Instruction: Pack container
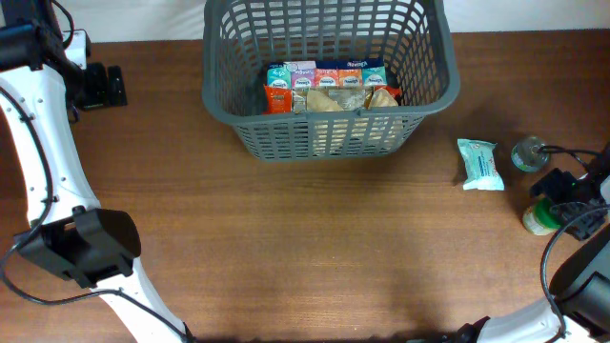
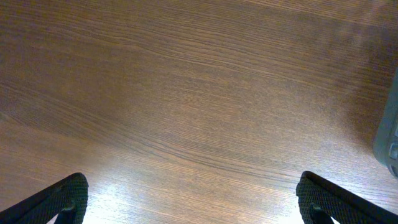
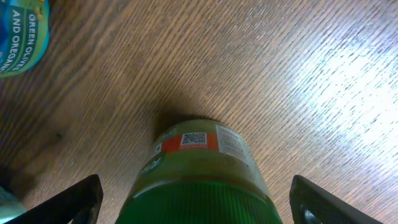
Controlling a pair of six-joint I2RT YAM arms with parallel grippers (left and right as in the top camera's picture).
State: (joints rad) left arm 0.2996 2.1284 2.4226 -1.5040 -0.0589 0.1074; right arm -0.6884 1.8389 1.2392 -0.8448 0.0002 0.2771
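The large dark grey lattice container (image 1: 221, 95) stands at the back centre and holds several colourful cartons and snack bags (image 1: 329, 86). A jar with a green lid (image 1: 538, 217) stands at the right edge; in the right wrist view (image 3: 199, 155) it fills the space between my fingers. My right gripper (image 1: 564, 205) (image 3: 199, 202) is open, one finger on each side of the jar's lid, with gaps on both sides. My left gripper (image 1: 112, 86) (image 2: 193, 199) is open and empty over bare table at the far left.
A teal packet (image 1: 479, 164) lies right of the container, and a small round can (image 1: 527, 152) stands beside it. A teal label reading "green olives and oregano" (image 3: 18, 34) shows at the right wrist view's top left. The container's edge (image 2: 388, 143) shows in the left wrist view.
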